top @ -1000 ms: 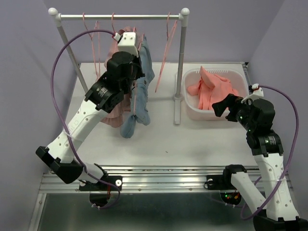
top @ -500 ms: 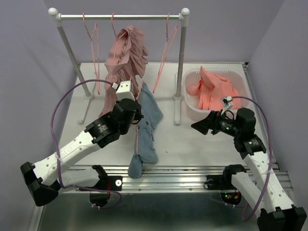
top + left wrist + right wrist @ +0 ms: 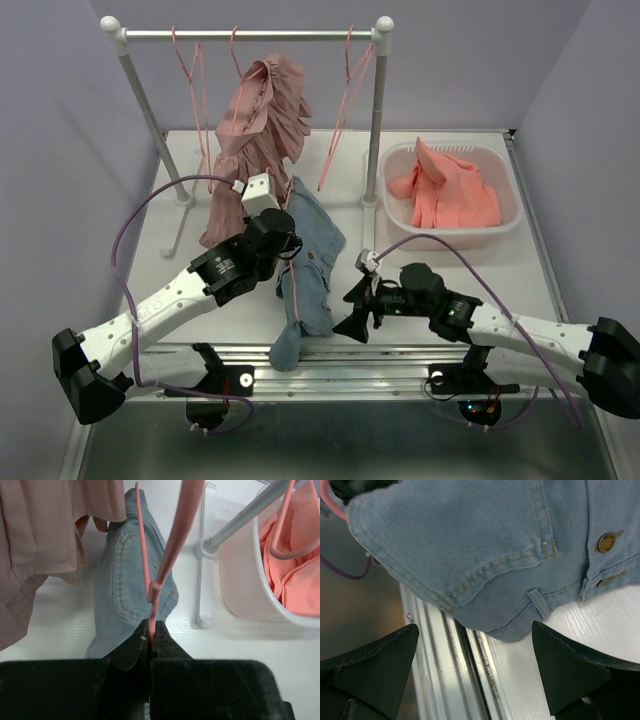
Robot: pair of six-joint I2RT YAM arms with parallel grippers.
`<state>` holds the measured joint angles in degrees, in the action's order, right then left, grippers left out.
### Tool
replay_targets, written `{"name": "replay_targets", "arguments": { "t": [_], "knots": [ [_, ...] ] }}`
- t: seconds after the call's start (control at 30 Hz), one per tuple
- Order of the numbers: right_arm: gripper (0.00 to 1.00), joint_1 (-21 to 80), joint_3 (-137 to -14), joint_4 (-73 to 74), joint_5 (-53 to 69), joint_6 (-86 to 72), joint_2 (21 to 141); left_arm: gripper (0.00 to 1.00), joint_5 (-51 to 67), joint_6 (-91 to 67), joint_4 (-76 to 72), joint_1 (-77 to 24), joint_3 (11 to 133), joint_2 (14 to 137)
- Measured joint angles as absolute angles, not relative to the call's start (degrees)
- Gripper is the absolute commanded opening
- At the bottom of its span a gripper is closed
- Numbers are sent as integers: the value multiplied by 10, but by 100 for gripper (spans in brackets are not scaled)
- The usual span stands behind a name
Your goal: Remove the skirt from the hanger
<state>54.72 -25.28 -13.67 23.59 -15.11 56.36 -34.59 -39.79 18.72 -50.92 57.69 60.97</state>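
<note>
The dusty-pink ruffled skirt [image 3: 255, 130] hangs on a pink hanger from the rail, and its folds fill the left of the left wrist view [image 3: 35, 545]. My left gripper [image 3: 285, 250] [image 3: 151, 627] is shut on the thin wire of another pink hanger [image 3: 150, 587], which carries a blue denim garment [image 3: 310, 275] [image 3: 125, 580] held up above the table, reaching to its front edge. My right gripper [image 3: 352, 310] [image 3: 475, 626] stands open, low at the front edge, just right of the denim's lower end [image 3: 470, 545], with nothing between its fingers.
The white rail [image 3: 250, 35] holds empty pink hangers [image 3: 190, 80] [image 3: 345, 100]. A white basket [image 3: 450, 238] with a coral-orange garment [image 3: 445, 195] sits at the back right, beside the rack post [image 3: 377, 150]. The table's metal front rail [image 3: 450, 670] lies under my right gripper.
My left gripper has drawn the hanger with the denim garment off the rail and down toward the front. My right arm has swung from the basket to the front edge beside the denim.
</note>
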Motion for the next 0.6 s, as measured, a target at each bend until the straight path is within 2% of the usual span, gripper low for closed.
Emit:
{"name": "replay_targets", "arguments": {
  "t": [0.27, 0.4, 0.43, 0.47, 0.57, 0.6],
  "knots": [
    [100, 671, -243, -234, 132, -70, 656, 0, -344, -422, 199, -509, 567, 591],
    [98, 722, -251, -284, 28, -45, 737, 0, -341, -435, 211, -509, 567, 591],
    [92, 728, -252, -293, 8, -42, 750, 0, -339, -439, 213, -509, 567, 591],
    [75, 732, -252, -303, -11, -41, 760, 0, -336, -441, 216, -509, 567, 591],
    [47, 740, -252, -329, -86, -36, 779, 0, -331, -444, 223, -509, 567, 591],
    [24, 740, -252, -337, -113, -34, 779, 0, -330, -445, 226, -509, 567, 591]
  ]
}}
